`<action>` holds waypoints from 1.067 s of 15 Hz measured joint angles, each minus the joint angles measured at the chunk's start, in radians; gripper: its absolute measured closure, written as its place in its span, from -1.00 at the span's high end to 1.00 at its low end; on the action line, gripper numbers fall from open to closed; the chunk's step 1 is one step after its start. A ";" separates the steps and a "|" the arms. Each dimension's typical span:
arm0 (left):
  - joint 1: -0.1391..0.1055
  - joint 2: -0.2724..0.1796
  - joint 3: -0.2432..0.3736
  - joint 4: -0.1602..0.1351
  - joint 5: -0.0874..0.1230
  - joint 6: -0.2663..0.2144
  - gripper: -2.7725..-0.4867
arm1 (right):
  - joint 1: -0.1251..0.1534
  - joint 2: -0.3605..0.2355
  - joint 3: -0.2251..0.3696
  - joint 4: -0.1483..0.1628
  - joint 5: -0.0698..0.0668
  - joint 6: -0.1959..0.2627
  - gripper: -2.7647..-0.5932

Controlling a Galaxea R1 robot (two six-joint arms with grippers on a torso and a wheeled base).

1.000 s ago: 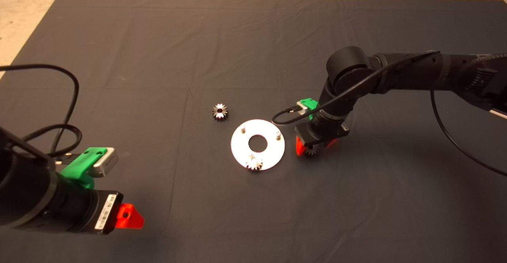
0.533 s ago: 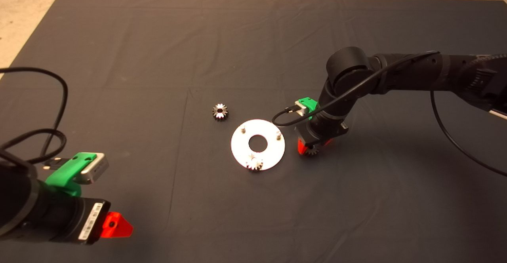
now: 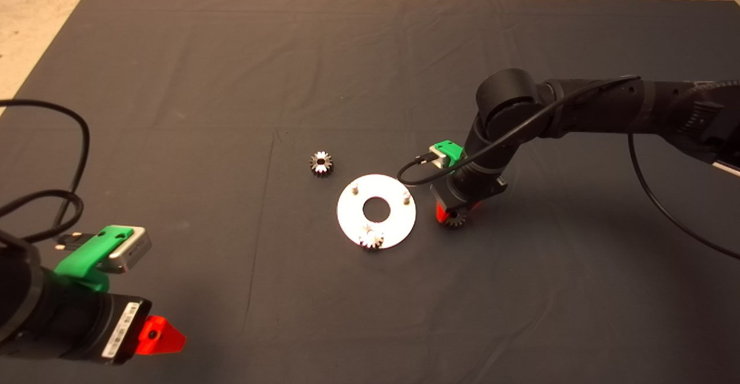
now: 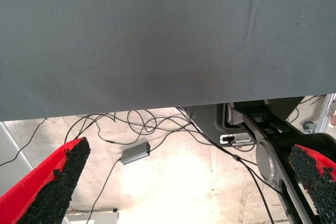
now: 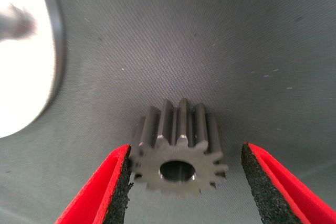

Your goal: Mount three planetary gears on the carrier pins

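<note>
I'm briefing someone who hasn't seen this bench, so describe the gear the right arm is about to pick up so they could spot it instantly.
Start at the flat round white-silver disc in the middle of the dark mat. Just off its right edge, the right tool is closed on a small shiny silver-grey metal spur gear lying flat on the mat. Unlike the gear seated on the disc and the loose gear left of it, this one sits between red fingers.

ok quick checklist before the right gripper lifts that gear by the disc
1. Gear between right gripper fingers: ok.
2. Fingers closed: ok; the pads grip the teeth.
3. Gear lying flat on the mat, hole facing up: ok.
4. Gear clear of the disc: ok.
5. Free carrier pins: ok, two bare.
6. Left gripper out of the way: ok, at lower left.
</note>
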 joint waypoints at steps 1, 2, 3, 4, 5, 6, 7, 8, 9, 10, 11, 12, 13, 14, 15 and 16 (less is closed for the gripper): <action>0.000 -0.001 0.000 0.000 0.000 0.005 0.99 | -0.006 0.000 -0.003 0.000 0.001 -0.002 -0.15; 0.000 -0.003 0.000 0.000 0.000 0.008 0.99 | -0.010 0.000 -0.005 -0.001 0.003 -0.006 -0.15; 0.000 -0.003 0.000 0.000 0.000 0.010 0.99 | -0.011 0.000 -0.006 -0.003 0.002 -0.009 -0.15; 0.000 -0.003 0.000 0.000 0.000 0.011 0.99 | -0.011 0.000 -0.006 -0.004 0.002 -0.012 -0.15; 0.000 -0.003 0.000 0.000 0.000 0.014 0.99 | -0.011 0.000 -0.006 -0.004 0.004 -0.014 -0.20; 0.000 -0.003 0.000 0.000 0.000 0.014 0.99 | -0.011 0.000 -0.006 -0.004 0.006 -0.016 -0.25; 0.000 -0.003 0.000 0.000 0.000 0.015 0.99 | -0.011 0.000 -0.006 -0.004 0.006 -0.016 -0.25; 0.000 -0.003 0.000 -0.001 0.000 0.015 0.99 | -0.011 0.000 -0.006 -0.004 0.005 -0.016 -0.25; 0.000 -0.005 0.000 -0.001 0.000 0.015 0.99 | -0.011 0.000 -0.006 -0.004 0.007 -0.017 -0.35; 0.000 -0.005 0.000 -0.001 0.000 0.015 0.99 | -0.012 0.000 -0.006 -0.005 0.007 -0.017 -0.37; 0.000 -0.005 0.000 -0.001 0.000 0.016 0.99 | -0.012 0.001 -0.006 -0.005 0.007 -0.017 -0.37; 0.000 -0.005 0.000 -0.002 0.000 0.016 0.99 | -0.012 0.003 -0.006 -0.005 0.007 -0.017 -0.39; 0.000 -0.005 0.000 -0.003 0.000 0.017 0.99 | -0.012 0.003 -0.006 -0.005 0.006 -0.017 -0.43; 0.000 -0.005 0.000 -0.003 0.000 0.017 0.99 | -0.012 0.003 -0.006 -0.005 0.006 -0.017 -0.44; 0.000 -0.005 0.000 -0.004 0.000 0.017 0.99 | -0.013 0.005 -0.006 -0.006 0.006 -0.017 -0.44; 0.000 -0.005 0.000 -0.004 0.000 0.017 0.99 | -0.013 0.005 -0.006 -0.006 0.005 -0.017 -0.46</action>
